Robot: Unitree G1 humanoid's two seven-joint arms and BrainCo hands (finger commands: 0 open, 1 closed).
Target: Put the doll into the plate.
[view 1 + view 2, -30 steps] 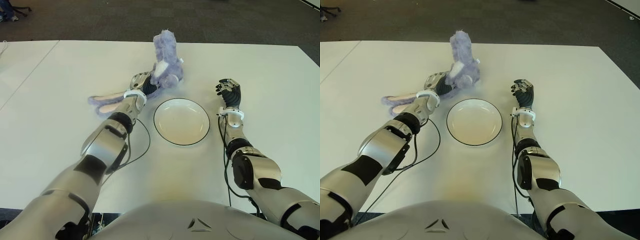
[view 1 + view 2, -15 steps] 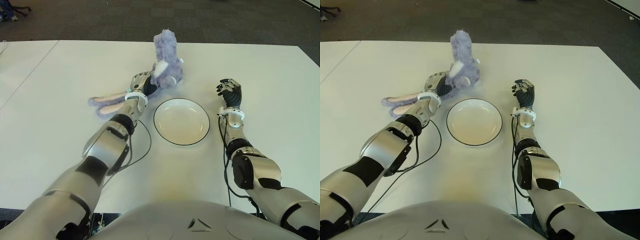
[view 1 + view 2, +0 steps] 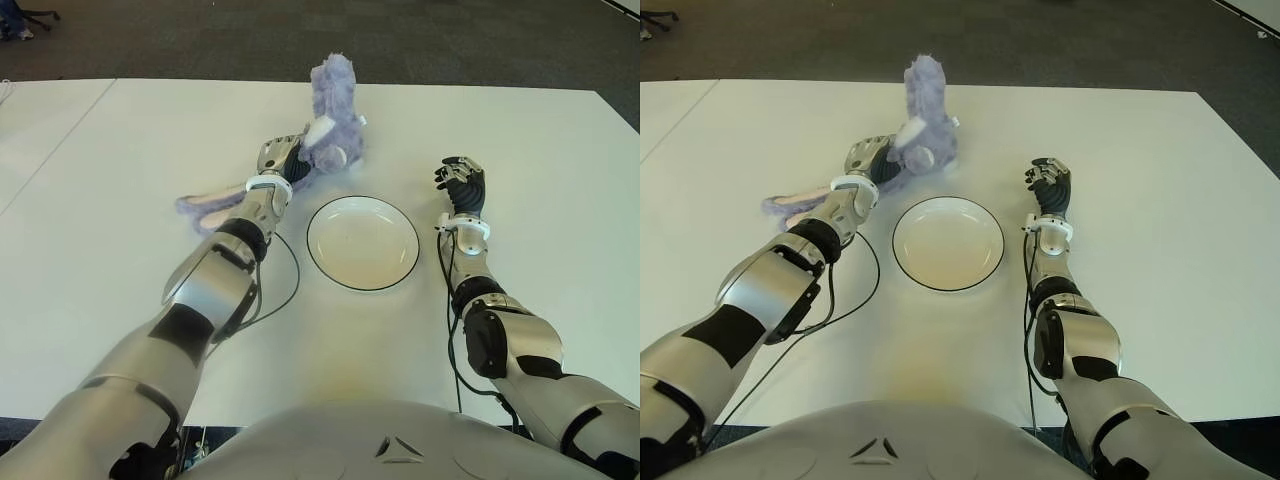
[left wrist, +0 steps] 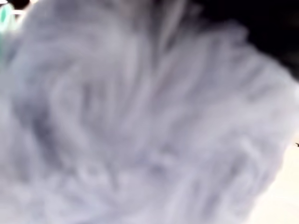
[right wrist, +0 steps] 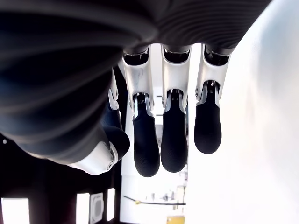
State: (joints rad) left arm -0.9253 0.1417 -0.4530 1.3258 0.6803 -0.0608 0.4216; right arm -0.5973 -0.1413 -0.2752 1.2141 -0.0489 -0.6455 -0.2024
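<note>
Left hand [image 3: 279, 157]: at the doll's near-left side, pressed into its fur; its wrist view is filled with purple plush, so it appears clamped on the doll, though the fingers themselves are hidden.
Doll [image 3: 328, 115]: purple plush on the table [image 3: 120, 250], just beyond the far-left rim of the plate, not in it.
Doll's axis: body stands roughly upright beside the hand, head end near; its long ears [image 3: 210, 204] trail flat toward the near left.
Why held so: a grip near the head end likely lets the arm lift it and swing it right and nearer.
Plate [image 3: 321, 261]: white, dark-rimmed, nothing in it, between the two hands.
Right hand [image 3: 461, 183]: right of the plate, fingers loosely hanging, holding nothing.
</note>
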